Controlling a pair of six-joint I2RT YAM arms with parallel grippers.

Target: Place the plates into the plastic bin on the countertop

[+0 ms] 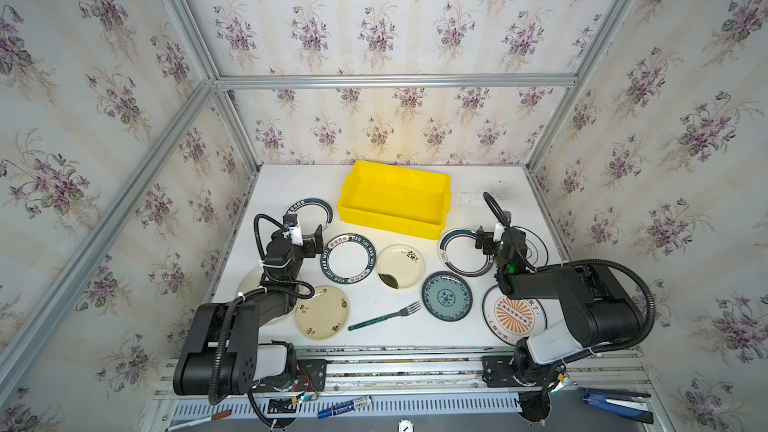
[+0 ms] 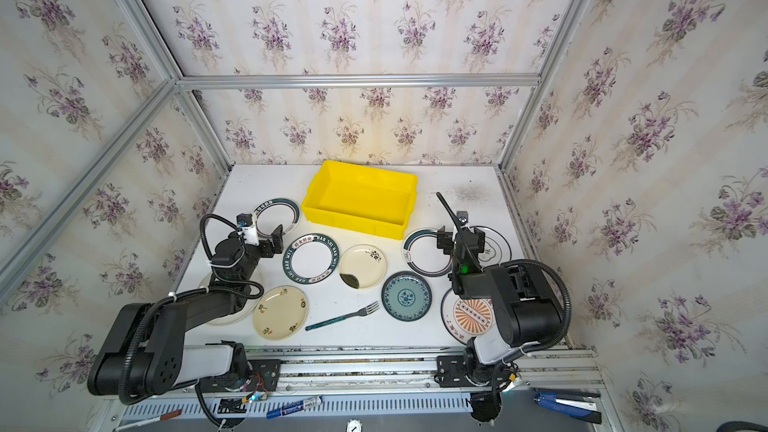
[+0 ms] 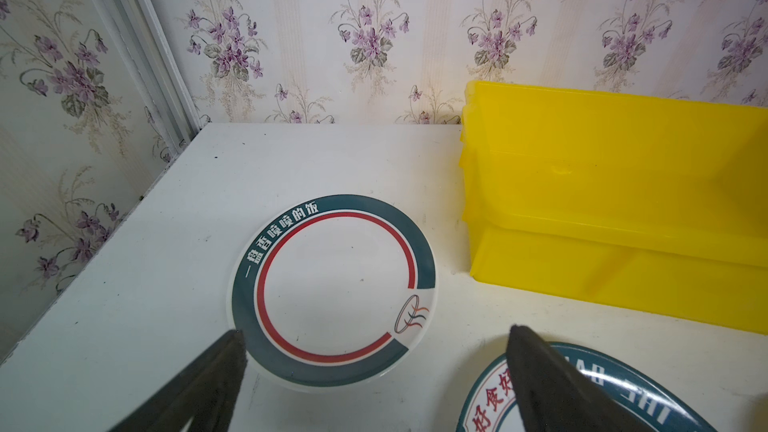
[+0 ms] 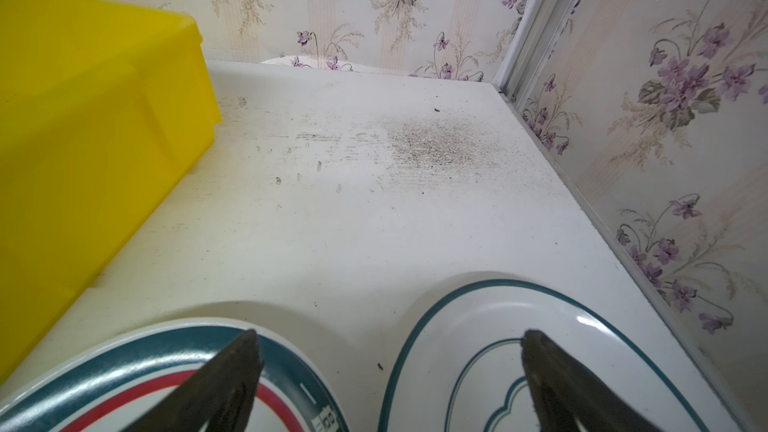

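Observation:
The yellow plastic bin (image 1: 386,224) (image 2: 353,220) stands empty at the back of the white countertop (image 1: 291,184). Several plates lie flat in front of it. My left gripper (image 1: 309,238) (image 3: 376,332) hangs open between a teal-rimmed plate with a red ring (image 3: 332,288) and a lettered teal-rimmed plate (image 1: 348,259). Open as well, my right gripper (image 1: 498,238) (image 4: 388,332) hovers over the gap between another teal-rimmed plate (image 1: 459,253) and a thin-ringed white plate (image 4: 498,326). A teal patterned plate (image 1: 446,296), an orange sunburst plate (image 1: 513,315) and cream plates (image 1: 322,312) lie nearer the front.
A fork (image 1: 384,317) with a glittery teal handle lies near the front edge between the plates. Aluminium rails (image 1: 232,218) and floral walls close in the counter on three sides. My left arm (image 1: 249,313) covers part of one cream plate.

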